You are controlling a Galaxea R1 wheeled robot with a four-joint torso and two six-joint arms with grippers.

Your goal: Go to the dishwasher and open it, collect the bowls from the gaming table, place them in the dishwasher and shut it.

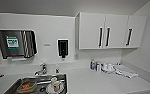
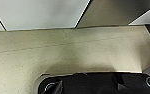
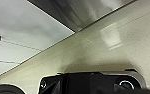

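1. Dishwasher (image 2: 108, 12) front and centre for the wrist cameras: a silver-grey panel low under the counter, butting against a white cabinet front (image 2: 38, 13), with speckled beige floor (image 2: 66, 55) running up to its foot.
2. Right wrist view catches the same brushed grey face (image 3: 83, 12), smooth with a soft sheen. No dark interior or racks on show, so I judge the door shut.
3. Up top, the head camera looks over the countertop (image 1: 96, 82): sink (image 1: 61, 77) at 7 o'clock holding a brownish dish (image 1: 26, 86) and a white cup (image 1: 56, 86), wall cabinets (image 1: 108, 31) at 1 o'clock.
4. The step in hand looks like the opening. Doing it well means squaring up to the grey panel, not the white doors either side.
5. Take the door by its upper edge and draw it out and down in an arc.
6. Leave the base enough room for the door to swing flat.
7. Left gripper and right gripper: released or clenched, I cannot tell.
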